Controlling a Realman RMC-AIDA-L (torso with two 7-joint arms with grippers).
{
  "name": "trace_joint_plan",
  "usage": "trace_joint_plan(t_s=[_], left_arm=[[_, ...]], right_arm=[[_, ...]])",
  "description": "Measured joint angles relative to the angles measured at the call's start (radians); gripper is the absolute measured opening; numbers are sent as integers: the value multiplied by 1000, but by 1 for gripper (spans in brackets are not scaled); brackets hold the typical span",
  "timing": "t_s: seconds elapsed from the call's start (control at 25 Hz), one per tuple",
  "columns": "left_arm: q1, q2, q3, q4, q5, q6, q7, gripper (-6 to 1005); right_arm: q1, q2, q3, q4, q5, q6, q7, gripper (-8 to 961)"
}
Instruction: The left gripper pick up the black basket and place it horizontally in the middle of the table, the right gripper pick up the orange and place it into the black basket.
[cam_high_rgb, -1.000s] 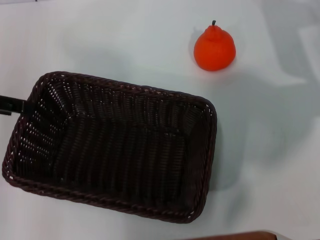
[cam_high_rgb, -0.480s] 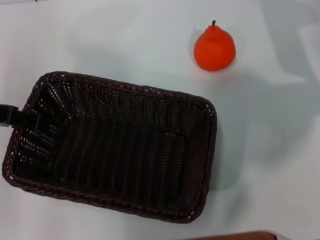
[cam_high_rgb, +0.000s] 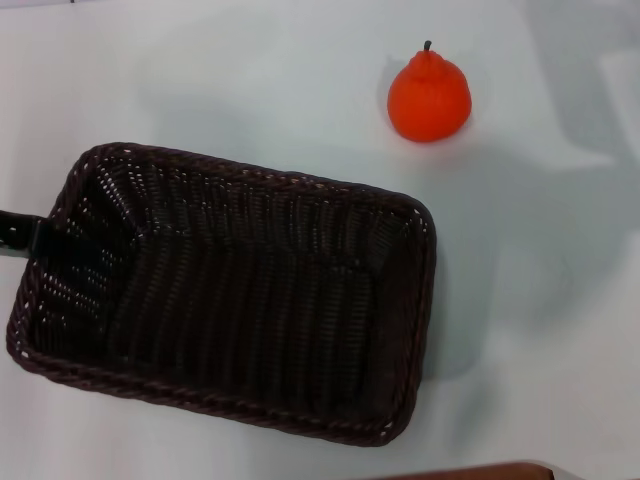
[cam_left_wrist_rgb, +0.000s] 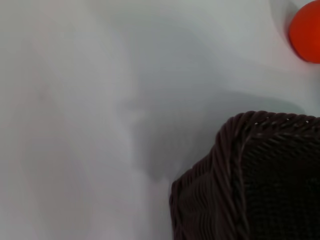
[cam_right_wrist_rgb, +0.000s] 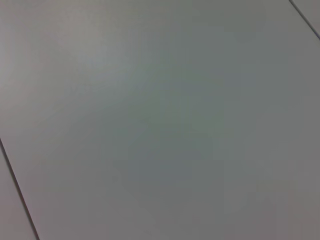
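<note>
The black basket (cam_high_rgb: 427, 300) lies empty on the white table (cam_high_rgb: 200, 70), long side roughly across the head view, slightly skewed. Its corner shows in the left wrist view (cam_left_wrist_rgb: 227, 170). The left gripper (cam_high_rgb: 18, 235) shows only as a flat black jaw piece at the basket's left short rim, at the left edge of the head view. The orange (cam_high_rgb: 430, 92) stands upright on the table beyond the basket's far right corner, apart from it. It also shows in the left wrist view (cam_left_wrist_rgb: 307, 32). The right gripper is out of view.
The right wrist view shows only a plain pale surface with thin seam lines. A brown edge (cam_high_rgb: 470, 472) shows at the bottom of the head view, near the basket's front right corner.
The left gripper's jaw piece has slid down and outward along the basket's left rim, toward the left edge of the view. The basket has shifted very slightly. The orange has not moved.
</note>
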Motion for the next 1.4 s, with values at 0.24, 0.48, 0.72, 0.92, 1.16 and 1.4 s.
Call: trace_joint_plan(t_s=[0.24,0.48,0.72,0.92,1.16,1.4], left_arm=[[-1,-6,-32,-2,-19,-11,0,239],[3,3,-130,-2,-128,-47,1,169],[-3,-10,-247,-2,-161,-38,-10,174],[0,-26,-288,-5,-179,23,-76,189],[24,-69,-276,-12,-172,163,-145,206],[41,-89,-250,12,-171,242,-164,224]], right_arm=[[-2,0,1,0,0,-13,0,706],[-2,-1,4,0,1,-14,0,706],[0,-1,5,6,2,-15,0,706],[1,0,5,8,2,-15,0,705],[1,0,5,9,2,-14,0,705],[0,0,13,7,2,-14,0,705]])
